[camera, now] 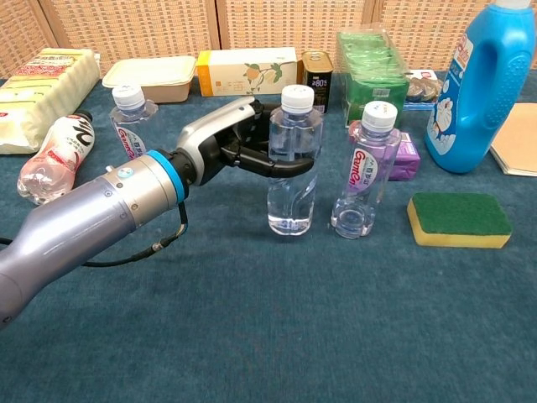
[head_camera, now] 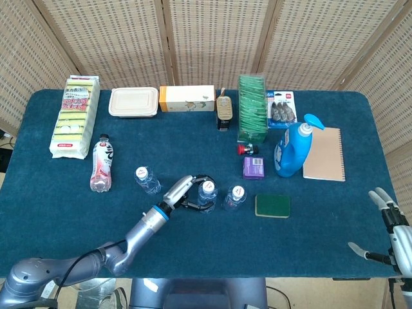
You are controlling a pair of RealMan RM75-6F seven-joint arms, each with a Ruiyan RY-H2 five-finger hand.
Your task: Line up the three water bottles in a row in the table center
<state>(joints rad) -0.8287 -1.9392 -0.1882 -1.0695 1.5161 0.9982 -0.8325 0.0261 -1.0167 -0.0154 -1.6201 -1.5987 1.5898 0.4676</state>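
1. Now the left hand (camera: 237, 144) grips a clear plastic water bottle with a white cap (camera: 293, 159) around its upper body; the bottle is held upright just above the dark blue table cloth (camera: 277, 327) near the table centre.
2. Just right of it, a second clear water bottle with a purple label (camera: 364, 172) stands upright, close but apart from the held one.
3. Well to the left, a third clear water bottle with a white cap (camera: 129, 122) stands upright, farther back, by itself.
4. Left of that one, a pink-and-white drink bottle (head_camera: 102, 163) lies on its side.
5. To the right of the purple-labelled bottle, a green-and-yellow sponge (camera: 459, 220) lies flat, with a blue detergent jug (camera: 480, 80) standing behind it.
6. At the near right edge in the head view, the right hand (head_camera: 391, 235) holds nothing, its fingers spread apart, off the table.
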